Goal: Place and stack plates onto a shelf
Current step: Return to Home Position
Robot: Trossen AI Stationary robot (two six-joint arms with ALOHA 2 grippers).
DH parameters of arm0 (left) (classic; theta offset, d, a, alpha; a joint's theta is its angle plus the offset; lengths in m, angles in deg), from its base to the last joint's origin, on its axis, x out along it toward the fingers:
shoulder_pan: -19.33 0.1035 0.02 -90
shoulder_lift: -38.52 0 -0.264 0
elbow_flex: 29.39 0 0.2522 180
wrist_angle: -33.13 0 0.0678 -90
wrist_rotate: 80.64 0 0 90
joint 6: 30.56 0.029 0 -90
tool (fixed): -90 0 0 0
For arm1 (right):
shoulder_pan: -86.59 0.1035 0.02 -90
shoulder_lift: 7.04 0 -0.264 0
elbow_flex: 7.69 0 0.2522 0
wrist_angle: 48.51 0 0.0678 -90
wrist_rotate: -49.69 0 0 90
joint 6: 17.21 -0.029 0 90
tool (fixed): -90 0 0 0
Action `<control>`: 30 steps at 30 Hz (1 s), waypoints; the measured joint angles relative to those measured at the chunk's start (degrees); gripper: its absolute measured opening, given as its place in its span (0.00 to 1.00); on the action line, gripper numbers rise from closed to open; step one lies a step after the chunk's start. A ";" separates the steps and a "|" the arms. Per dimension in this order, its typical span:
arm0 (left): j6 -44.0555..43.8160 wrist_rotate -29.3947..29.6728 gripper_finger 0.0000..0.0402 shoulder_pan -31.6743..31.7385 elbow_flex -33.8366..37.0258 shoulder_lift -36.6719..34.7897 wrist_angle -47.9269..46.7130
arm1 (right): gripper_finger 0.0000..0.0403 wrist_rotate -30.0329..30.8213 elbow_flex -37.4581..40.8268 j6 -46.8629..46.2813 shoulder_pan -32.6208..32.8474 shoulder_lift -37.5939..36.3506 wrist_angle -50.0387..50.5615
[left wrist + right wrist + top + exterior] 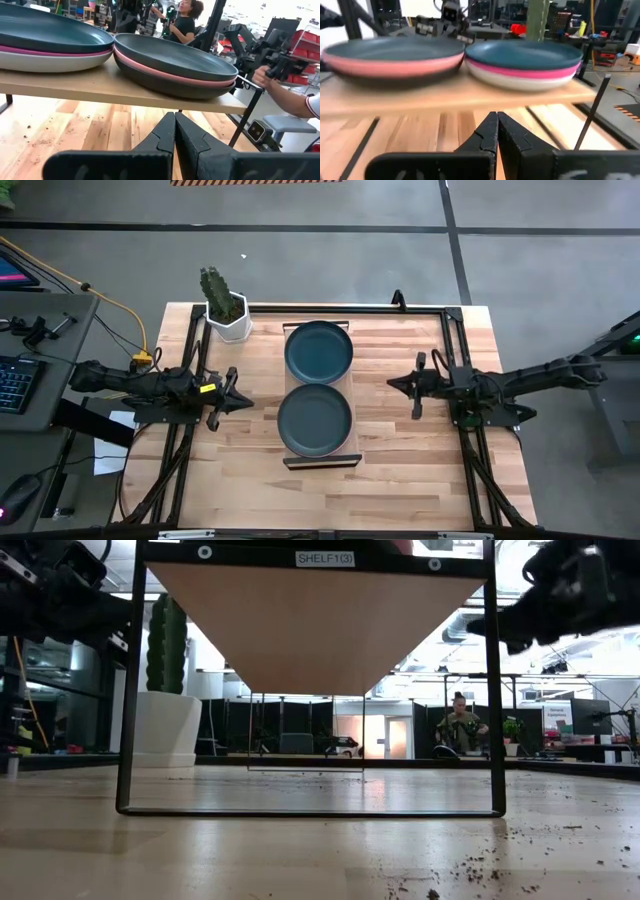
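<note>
The shelf [318, 463] stands mid-table on a black frame, its light-wood board [125, 90] raised above the tabletop. Two stacks of plates rest on the board. The far stack [318, 352] is teal over pink over a pale plate [525, 62]. The near stack [315, 421] is teal over pink over a dark plate [175, 65]. My left gripper [237, 401] hovers left of the shelf, shut and level, pointing at it with nothing between its fingers [174, 116]. My right gripper [392, 383] hovers right of the shelf, also shut, level and holding nothing [497, 116].
A white pot with a cactus [225, 310] stands at the far left, beside the shelf's far end. The shelf's black frame legs [130, 690] reach down to the tabletop. Crumbs of soil [480, 865] lie on the wood. A person's hand [262, 77] shows beyond the table.
</note>
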 joint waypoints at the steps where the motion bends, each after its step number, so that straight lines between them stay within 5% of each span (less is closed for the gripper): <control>1: -0.02 0.00 0.00 0.00 0.00 0.00 0.00 | 0.00 -0.34 1.05 0.00 0.02 -0.83 0.00; 14: 0.00 -0.02 0.00 0.00 0.00 -0.02 0.00 | 0.00 -0.63 7.54 1.19 -0.02 -12.13 4.55; 30: 0.00 -0.04 0.00 -0.03 0.00 -0.55 -0.50 | 0.00 4.94 7.56 0.63 -0.02 -12.93 9.53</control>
